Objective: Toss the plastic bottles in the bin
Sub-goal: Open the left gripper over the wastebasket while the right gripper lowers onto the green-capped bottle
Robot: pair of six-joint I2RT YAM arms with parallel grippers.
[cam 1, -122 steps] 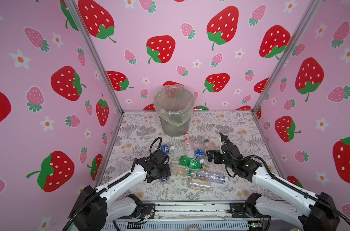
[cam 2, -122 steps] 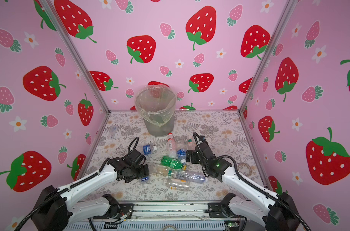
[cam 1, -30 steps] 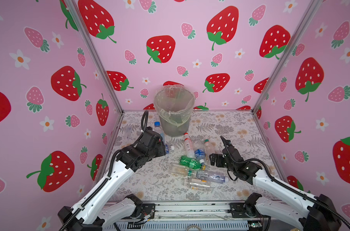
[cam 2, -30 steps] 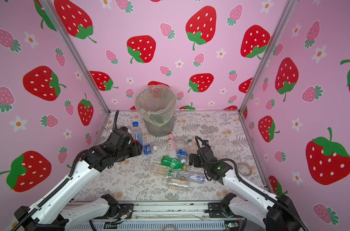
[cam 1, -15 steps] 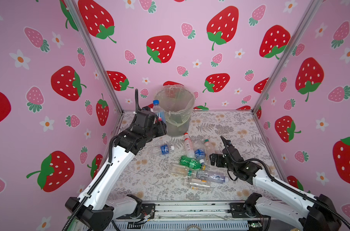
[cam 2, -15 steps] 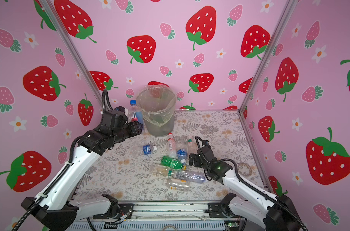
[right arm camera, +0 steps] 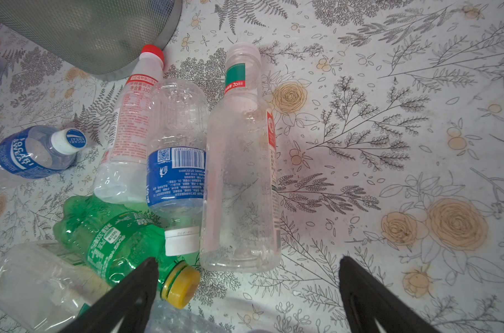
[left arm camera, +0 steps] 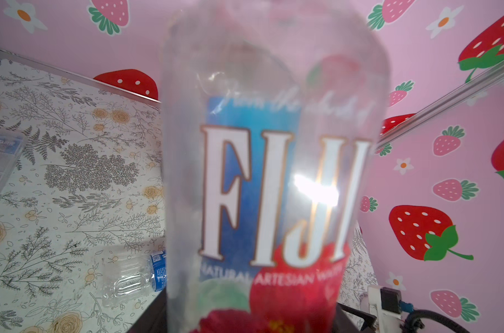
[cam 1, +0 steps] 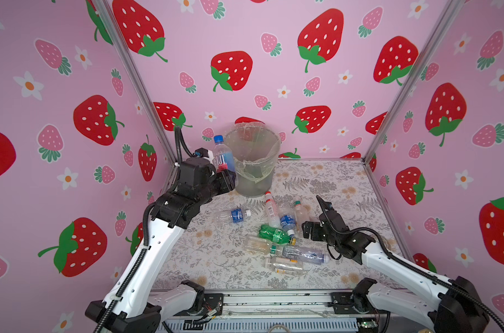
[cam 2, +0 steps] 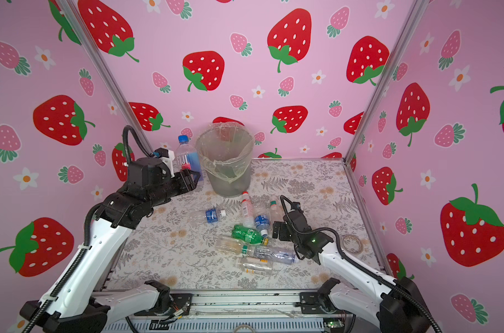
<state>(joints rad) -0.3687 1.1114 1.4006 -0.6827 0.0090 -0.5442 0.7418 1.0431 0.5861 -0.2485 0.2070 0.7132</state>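
My left gripper [cam 1: 227, 179] [cam 2: 192, 177] is shut on an upright clear Fiji bottle [cam 1: 223, 157] [cam 2: 187, 158] with a blue cap. It holds the bottle in the air against the left side of the grey bin [cam 1: 255, 180] [cam 2: 228, 184], cap at rim height. That bottle [left arm camera: 273, 173] fills the left wrist view. My right gripper [cam 1: 312, 215] [cam 2: 281, 214] [right arm camera: 247, 261] stands open low over the floor, at the base of a clear green-labelled bottle [right arm camera: 242, 173]. Lying beside it are a blue-labelled bottle [right arm camera: 175, 161], a red-capped one [right arm camera: 135, 115], a green one [right arm camera: 115, 236] and a Pocari bottle [right arm camera: 28, 155] [cam 1: 235, 215].
More clear bottles [cam 1: 285, 265] lie in a heap near the front, left of my right arm. A roll of tape [cam 2: 351, 243] lies on the floor at the right. A clear plastic box [left arm camera: 0, 161] sits by the left wall. Metal frame posts [cam 1: 138, 80] mark the corners.
My left arm has lifted the Fiji bottle from near the floor up and back, to the bin's left side at rim height. The right arm has sunk slightly, still open.
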